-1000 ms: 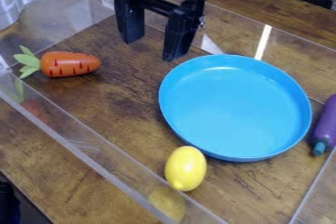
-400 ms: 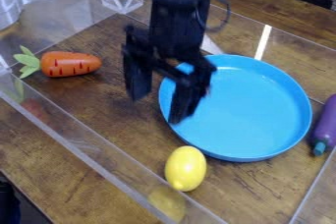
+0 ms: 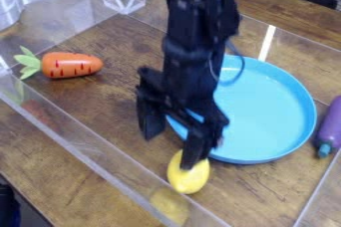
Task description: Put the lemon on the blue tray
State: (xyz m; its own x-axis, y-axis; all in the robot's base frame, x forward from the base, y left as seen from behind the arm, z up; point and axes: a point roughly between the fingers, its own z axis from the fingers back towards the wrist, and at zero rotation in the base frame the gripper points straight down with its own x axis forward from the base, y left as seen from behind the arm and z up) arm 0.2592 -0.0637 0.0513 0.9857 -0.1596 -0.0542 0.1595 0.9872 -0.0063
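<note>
Inspector A: Where do we place the lemon (image 3: 189, 178)?

Inspector B: We find it on the tabletop (image 3: 83, 102), just outside the near rim of the blue tray (image 3: 273, 102). The end effector (image 3: 173, 143) is over its far side, fingers apart, and we see no grip. One fingertip partly covers the fruit; we cannot tell whether they touch.

Inspector A: What faults do we foresee?

Inspector B: Chiefly misalignment. The fingers look set toward the far left of the fruit; lowered so, one could land on top of it and roll it away. Smooth, rounded skin would also let it squirt out of an off-centre pinch. A finger might catch the tray's rim, given how near it lies, and shift the tray. Too little lift afterwards could knock the lemon against that same rim.

Inspector A: And against the earlier frames?

Inspector B: We record the arm lower and nearer the lemon; it was up by the tray's far left side at first. The fruit's far end, formerly in plain sight, is now partly masked. We note no displacement of lemon, tray, carrot (image 3: 71, 66) or eggplant (image 3: 330, 127).
</note>
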